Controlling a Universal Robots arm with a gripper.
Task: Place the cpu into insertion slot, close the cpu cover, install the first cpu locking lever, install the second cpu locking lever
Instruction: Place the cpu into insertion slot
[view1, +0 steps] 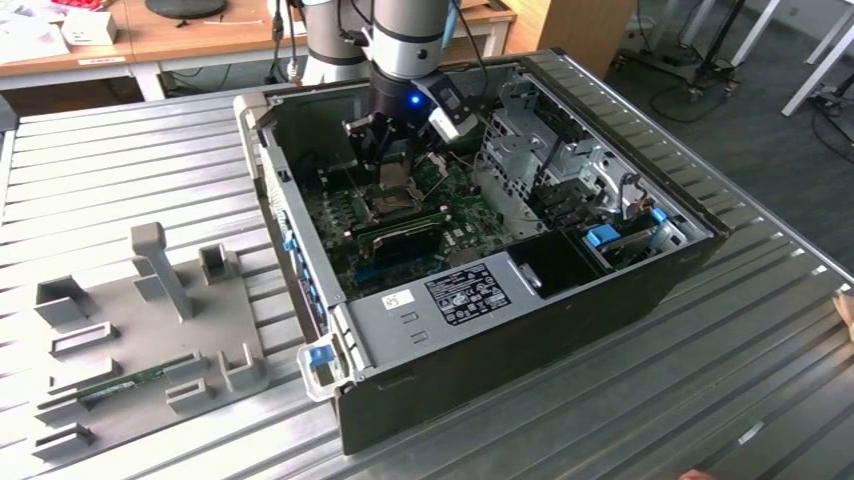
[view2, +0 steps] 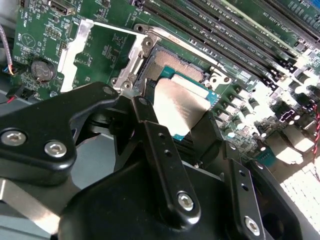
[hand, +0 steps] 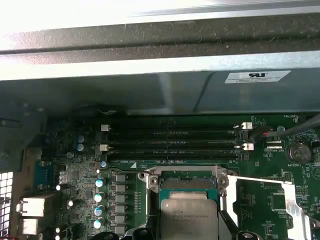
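Over insertion slot (hand: 187, 183), gripper (view2: 175, 120) holds printed cpu (hand: 189, 217).

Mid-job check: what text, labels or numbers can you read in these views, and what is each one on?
Nothing can be quoted reliably.
White sticker on the case wall: too small to read.
Print on the cpu top: blurred.
Black label on the grey metal box: too small.
White markings on the green circuit board: too small.
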